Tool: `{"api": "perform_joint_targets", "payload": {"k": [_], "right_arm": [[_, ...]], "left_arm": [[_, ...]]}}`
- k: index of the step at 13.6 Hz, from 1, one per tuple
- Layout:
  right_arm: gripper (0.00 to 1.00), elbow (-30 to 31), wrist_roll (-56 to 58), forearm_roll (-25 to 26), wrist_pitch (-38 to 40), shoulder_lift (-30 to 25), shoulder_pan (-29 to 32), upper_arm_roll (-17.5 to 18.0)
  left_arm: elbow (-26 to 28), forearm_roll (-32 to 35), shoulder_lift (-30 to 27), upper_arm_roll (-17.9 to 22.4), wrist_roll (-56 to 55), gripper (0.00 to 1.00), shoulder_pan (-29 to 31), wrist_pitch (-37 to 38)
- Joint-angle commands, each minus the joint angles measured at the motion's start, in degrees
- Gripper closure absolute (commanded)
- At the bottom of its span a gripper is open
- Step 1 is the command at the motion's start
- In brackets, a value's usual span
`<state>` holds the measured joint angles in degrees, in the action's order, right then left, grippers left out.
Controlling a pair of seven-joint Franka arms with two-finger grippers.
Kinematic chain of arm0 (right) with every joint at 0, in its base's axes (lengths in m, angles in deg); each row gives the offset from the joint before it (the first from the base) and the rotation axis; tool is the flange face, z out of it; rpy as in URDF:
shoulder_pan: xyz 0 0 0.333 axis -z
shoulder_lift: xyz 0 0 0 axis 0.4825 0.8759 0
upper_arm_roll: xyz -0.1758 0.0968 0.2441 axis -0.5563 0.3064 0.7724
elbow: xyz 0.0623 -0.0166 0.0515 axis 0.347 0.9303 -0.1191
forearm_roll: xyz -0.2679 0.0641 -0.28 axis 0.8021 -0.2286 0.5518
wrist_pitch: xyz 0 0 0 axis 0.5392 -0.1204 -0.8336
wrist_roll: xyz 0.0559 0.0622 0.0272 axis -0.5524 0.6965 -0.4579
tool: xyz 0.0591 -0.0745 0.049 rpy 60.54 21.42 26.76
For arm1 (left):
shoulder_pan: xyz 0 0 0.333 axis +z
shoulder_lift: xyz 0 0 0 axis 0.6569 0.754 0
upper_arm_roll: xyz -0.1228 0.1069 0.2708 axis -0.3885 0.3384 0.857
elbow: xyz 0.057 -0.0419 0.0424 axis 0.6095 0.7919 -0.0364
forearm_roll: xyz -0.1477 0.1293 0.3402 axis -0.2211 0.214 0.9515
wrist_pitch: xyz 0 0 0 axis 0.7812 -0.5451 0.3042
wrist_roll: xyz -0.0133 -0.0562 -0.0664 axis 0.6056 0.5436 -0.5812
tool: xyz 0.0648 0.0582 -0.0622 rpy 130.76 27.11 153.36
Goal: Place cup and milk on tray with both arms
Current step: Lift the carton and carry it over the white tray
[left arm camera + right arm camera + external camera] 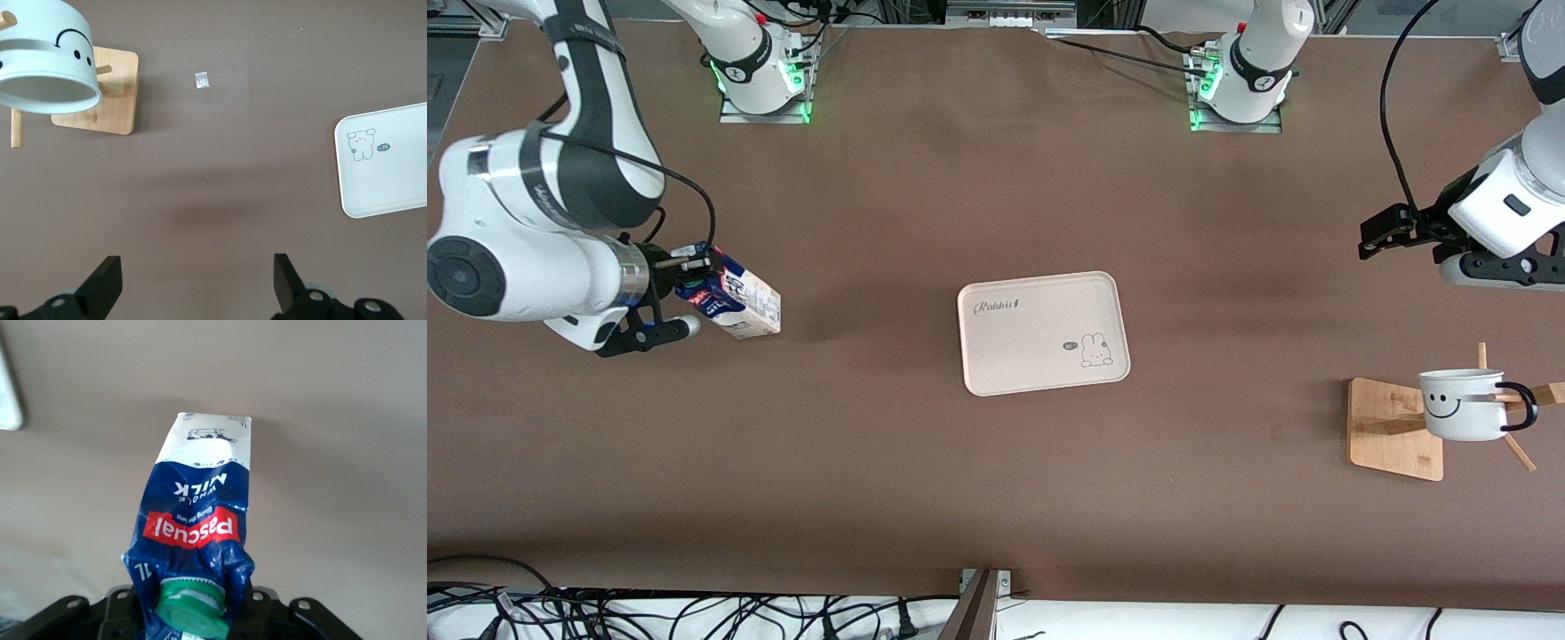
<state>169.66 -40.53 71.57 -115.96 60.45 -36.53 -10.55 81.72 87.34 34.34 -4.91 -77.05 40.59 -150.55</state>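
Observation:
The milk [734, 300] is a blue-and-white carton with a green cap. My right gripper [692, 293] is shut on its crumpled top and holds it tilted at the right arm's end of the table. In the right wrist view the milk [197, 520] fills the middle, with the gripper [190, 610] clamped beside the cap. The cup [1463, 404] hangs on a bamboo stand [1392, 431] at the left arm's end. My left gripper [1372, 236] is open and empty in the air, apart from the cup [47, 60]; its fingers [107, 283] are spread wide. The tray [1040, 333] lies empty at mid-table.
The tray's corner with the rabbit drawing shows in the left wrist view [387, 160]. A small white scrap [201, 79] lies on the brown table beside the stand [100, 93]. Cables run along the table's edge nearest the front camera [694, 613].

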Motion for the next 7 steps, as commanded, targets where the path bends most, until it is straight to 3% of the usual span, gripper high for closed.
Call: {"api": "perform_joint_targets", "payload": {"k": [1, 3, 7], "right_arm": [[0.5, -4.8, -6.5, -2.3, 1.6, 0.4, -3.3, 1.8], [0.5, -6.9, -11.6, -2.3, 0.8, 0.8, -7.6, 2.1], [0.5, -7.5, -15.8, -2.2, -3.6, 0.7, -15.3, 2.0]], "left_arm": [[-0.4, 1.4, 0.3, -0.3, 0.2, 0.0, 0.2, 0.5], [0.0, 1.8, 0.5, 0.1, 0.3, 0.0, 0.4, -0.5], [14.5, 4.7, -3.9, 2.6, 0.0, 0.0, 0.6, -19.6]]}}
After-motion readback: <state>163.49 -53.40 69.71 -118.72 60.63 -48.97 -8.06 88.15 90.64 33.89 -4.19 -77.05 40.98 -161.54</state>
